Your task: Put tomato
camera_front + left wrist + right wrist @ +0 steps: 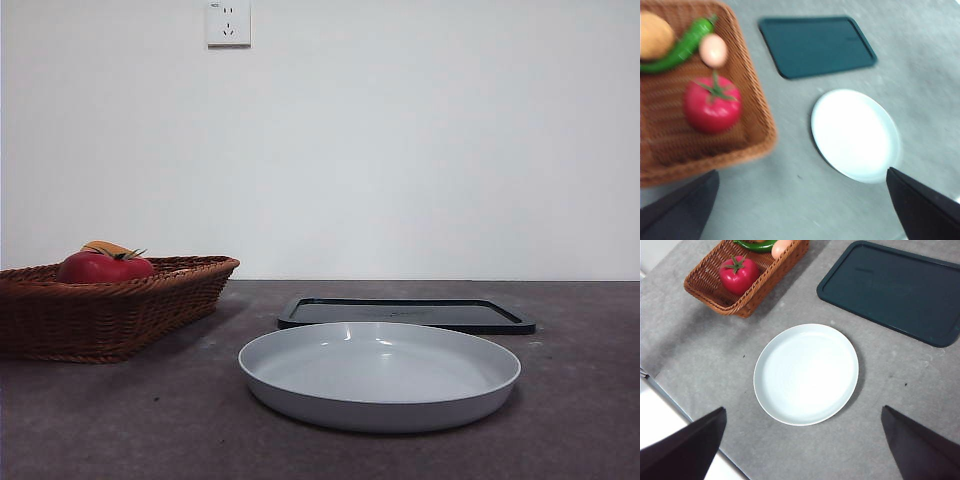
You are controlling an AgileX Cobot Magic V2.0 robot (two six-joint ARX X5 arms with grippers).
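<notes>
The red tomato [103,267] [712,103] [738,274] with its green stem lies in a brown wicker basket [110,305] [757,100] [747,295] at the table's left. A pale round plate [380,375] [855,134] [806,373] sits in the middle of the table, with nothing on it. My left gripper [802,207] hangs open high above the table between basket and plate, holding nothing. My right gripper [802,447] is open too, high over the plate's near side. Neither gripper shows in the front view.
The basket also holds a green pepper [680,47], a pinkish egg [714,50] and an orange-brown oval fruit [654,35]. A dark flat tray [405,314] [816,45] [895,290] lies behind the plate. The table's edge [670,400] runs near the right gripper.
</notes>
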